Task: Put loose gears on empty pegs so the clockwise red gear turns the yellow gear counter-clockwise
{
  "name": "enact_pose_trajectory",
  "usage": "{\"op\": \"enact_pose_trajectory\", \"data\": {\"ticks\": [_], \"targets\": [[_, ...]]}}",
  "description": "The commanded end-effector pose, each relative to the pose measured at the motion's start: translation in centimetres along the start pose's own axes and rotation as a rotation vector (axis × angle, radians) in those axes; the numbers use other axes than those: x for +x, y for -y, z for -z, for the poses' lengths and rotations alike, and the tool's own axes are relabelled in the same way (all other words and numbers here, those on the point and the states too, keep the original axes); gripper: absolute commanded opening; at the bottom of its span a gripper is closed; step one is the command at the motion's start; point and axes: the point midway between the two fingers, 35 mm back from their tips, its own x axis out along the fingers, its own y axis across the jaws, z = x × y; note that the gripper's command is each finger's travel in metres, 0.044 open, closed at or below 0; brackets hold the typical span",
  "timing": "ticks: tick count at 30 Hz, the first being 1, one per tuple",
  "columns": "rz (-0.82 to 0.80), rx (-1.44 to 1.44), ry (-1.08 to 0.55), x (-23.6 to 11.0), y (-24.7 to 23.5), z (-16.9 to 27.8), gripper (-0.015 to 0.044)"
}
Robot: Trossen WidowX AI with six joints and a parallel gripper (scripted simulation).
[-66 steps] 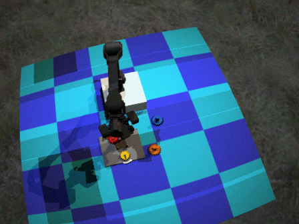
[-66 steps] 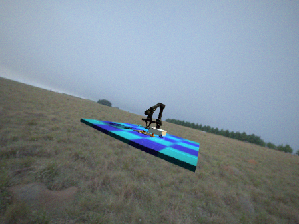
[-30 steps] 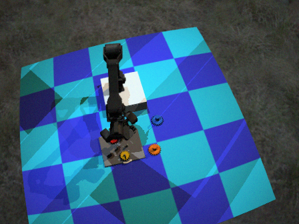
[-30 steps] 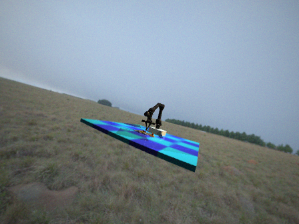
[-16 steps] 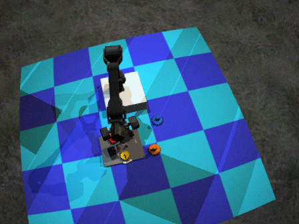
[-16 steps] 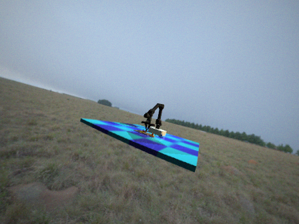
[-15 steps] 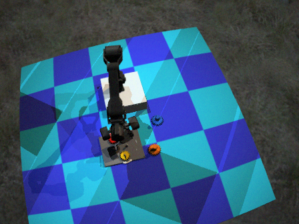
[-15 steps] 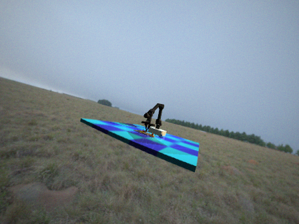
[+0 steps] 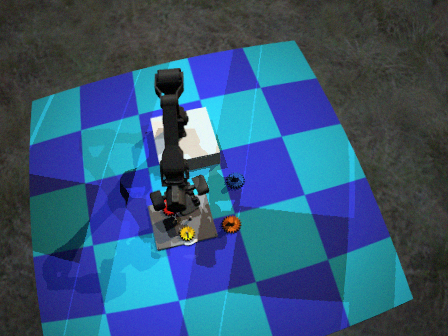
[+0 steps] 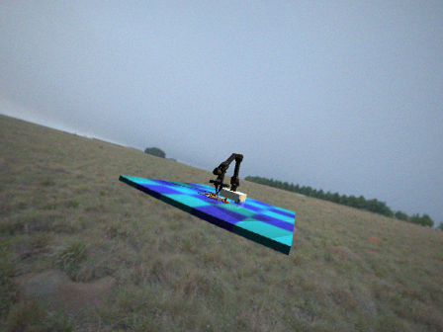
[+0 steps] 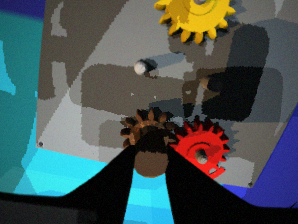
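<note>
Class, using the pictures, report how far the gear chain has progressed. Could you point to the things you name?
Done: the red gear [image 9: 168, 207] [image 11: 193, 146] and yellow gear [image 9: 187, 233] [image 11: 196, 16] sit on the board [image 9: 162, 242] [image 11: 65, 105].
In hand: a brown gear [image 11: 150, 123], gripped beside the red one.
Left: seating it, completing the link, withdrawing.

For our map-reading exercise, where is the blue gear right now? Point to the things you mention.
In the top view, the blue gear [image 9: 235, 181] stands right of the white block [image 9: 205, 132], above the orange gear [image 9: 231, 224].
</note>
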Motion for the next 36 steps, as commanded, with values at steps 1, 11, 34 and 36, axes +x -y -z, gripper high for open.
{"op": "enact_pose_trajectory", "data": {"ticks": [1, 11, 34, 36], "targets": [[0.004, -0.102, 0.001, 0.1, 0.0, 0.0, 0.0], [0.004, -0.358, 0.0, 0.3, 0.1, 0.0, 0.0], [0.004, -0.123, 0.001, -2.8, 0.1, -0.1, 0.014], [0.004, -0.11, 0.001, -4.2, 0.0, 0.0, 0.014]]}}
